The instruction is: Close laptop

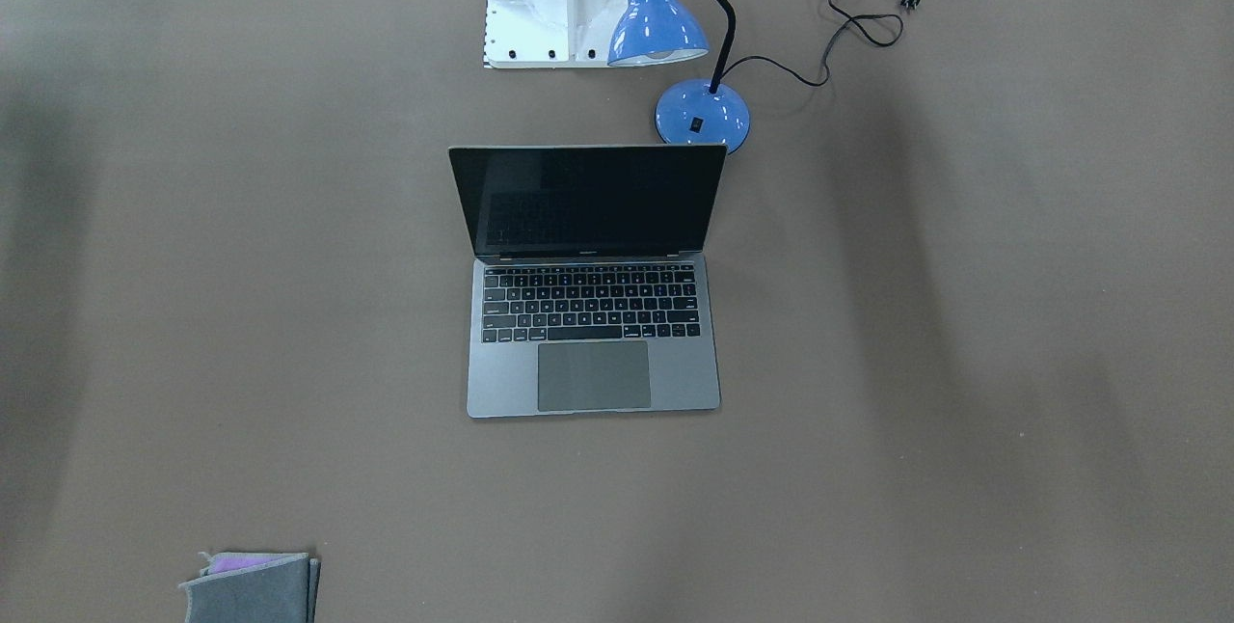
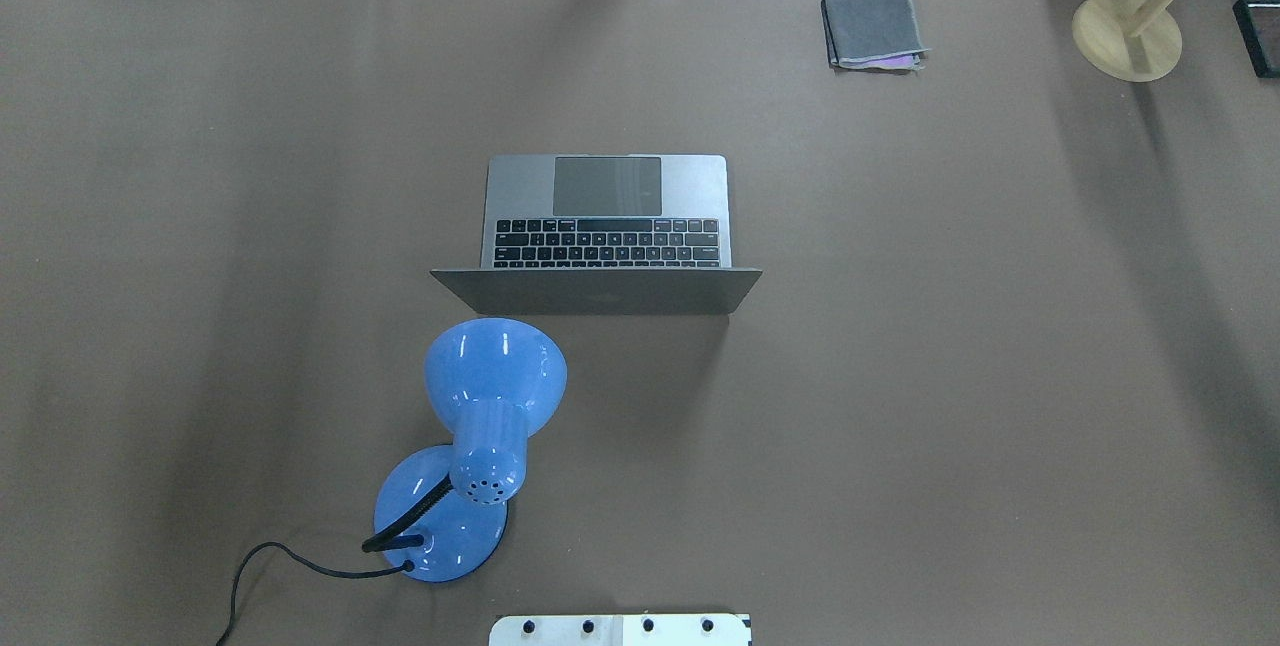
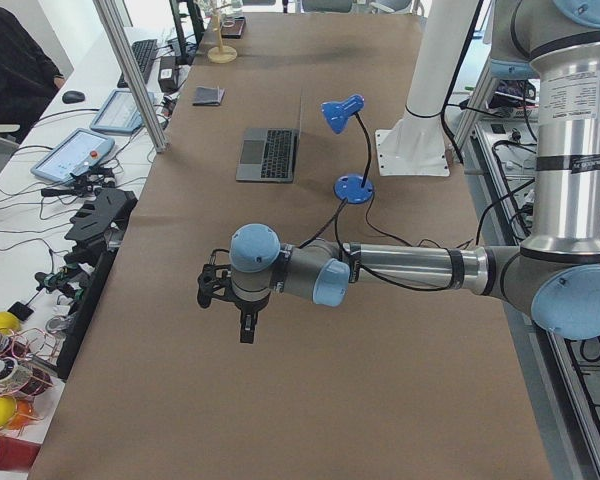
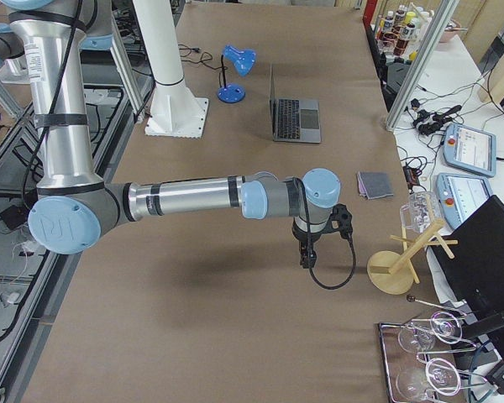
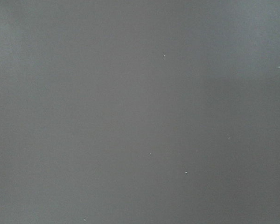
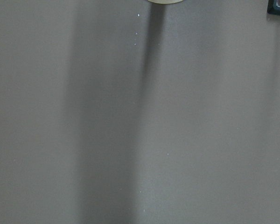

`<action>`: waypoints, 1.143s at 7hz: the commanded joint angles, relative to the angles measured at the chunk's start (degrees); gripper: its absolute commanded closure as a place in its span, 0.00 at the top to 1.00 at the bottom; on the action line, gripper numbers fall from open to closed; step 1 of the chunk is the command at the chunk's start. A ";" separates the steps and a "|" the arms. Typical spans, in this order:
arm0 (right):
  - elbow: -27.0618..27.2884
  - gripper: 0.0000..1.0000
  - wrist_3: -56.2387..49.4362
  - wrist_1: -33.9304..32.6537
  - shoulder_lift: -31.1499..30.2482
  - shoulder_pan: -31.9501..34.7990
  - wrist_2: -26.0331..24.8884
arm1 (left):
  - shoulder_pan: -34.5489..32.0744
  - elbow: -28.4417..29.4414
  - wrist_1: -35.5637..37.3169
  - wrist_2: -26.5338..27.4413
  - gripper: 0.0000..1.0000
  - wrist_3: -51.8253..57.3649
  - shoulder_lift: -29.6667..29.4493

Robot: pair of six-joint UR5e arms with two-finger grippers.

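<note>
The space-grey laptop (image 1: 593,314) stands open in the middle of the brown table, screen dark and upright, keyboard and trackpad showing. In the overhead view (image 2: 608,226) its lid back faces the robot. It also shows far off in the left side view (image 3: 268,153) and the right side view (image 4: 296,117). My left gripper (image 3: 242,325) hangs over bare table, far from the laptop, and I cannot tell whether it is open or shut. My right gripper (image 4: 306,256) hangs over bare table at the other end, and I cannot tell its state either. The left wrist view shows only table surface.
A blue desk lamp (image 2: 490,396) with a black cord stands between the robot base and the laptop lid. A folded grey cloth (image 2: 873,29) lies at the far right. A wooden stand (image 2: 1127,34) is near the right gripper, beside a tray of glasses (image 4: 437,361).
</note>
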 commanded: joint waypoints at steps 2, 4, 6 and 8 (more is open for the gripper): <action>-0.39 1.00 2.46 -0.30 4.66 -3.67 -2.12 | 0.31 -0.21 -0.09 0.00 0.99 -1.62 -3.66; 0.04 1.00 13.14 0.13 8.37 -8.67 0.39 | 6.60 -0.82 -0.35 0.00 0.99 -9.26 -9.28; 1.44 1.00 24.05 0.23 14.68 -13.43 4.68 | 13.12 -1.08 -0.35 -0.43 0.99 -19.39 -15.42; 8.00 0.99 40.10 0.31 15.67 -19.57 4.89 | 19.53 -3.09 -0.35 -0.70 0.98 -32.95 -19.83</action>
